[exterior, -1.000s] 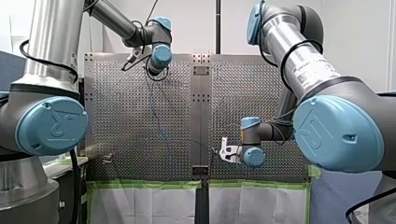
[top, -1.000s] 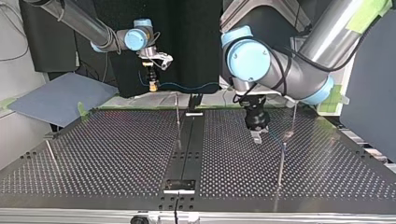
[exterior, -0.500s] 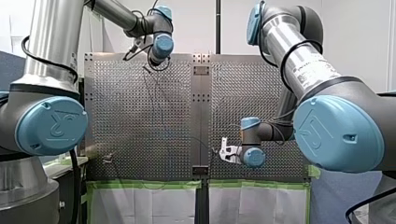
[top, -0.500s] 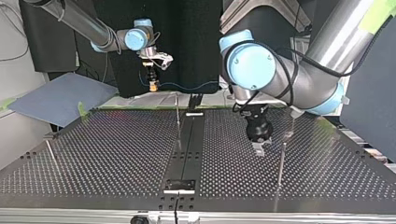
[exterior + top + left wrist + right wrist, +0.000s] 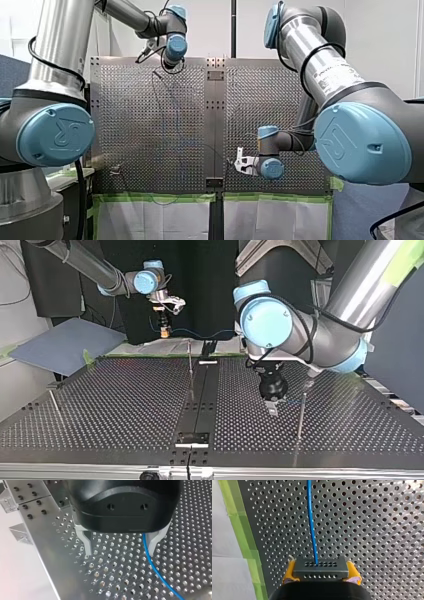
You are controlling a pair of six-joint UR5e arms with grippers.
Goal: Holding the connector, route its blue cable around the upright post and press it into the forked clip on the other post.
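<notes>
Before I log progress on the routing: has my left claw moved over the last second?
Yes. In the top view my left claw has come toward the camera, drawing closer to the thin upright post.

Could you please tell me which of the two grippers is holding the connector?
My right gripper: its yellow pads clamp the black connector, while my left gripper stands open.

Silver tubular arms (image 5: pixel 60 55), blue joint caps (image 5: pixel 55 135), black cables (image 5: pixel 79 200); left tool (image 5: pixel 119 553) black with pale fingers (image 5: pixel 87 543), right tool (image 5: pixel 321 572) yellow-padded.
</notes>
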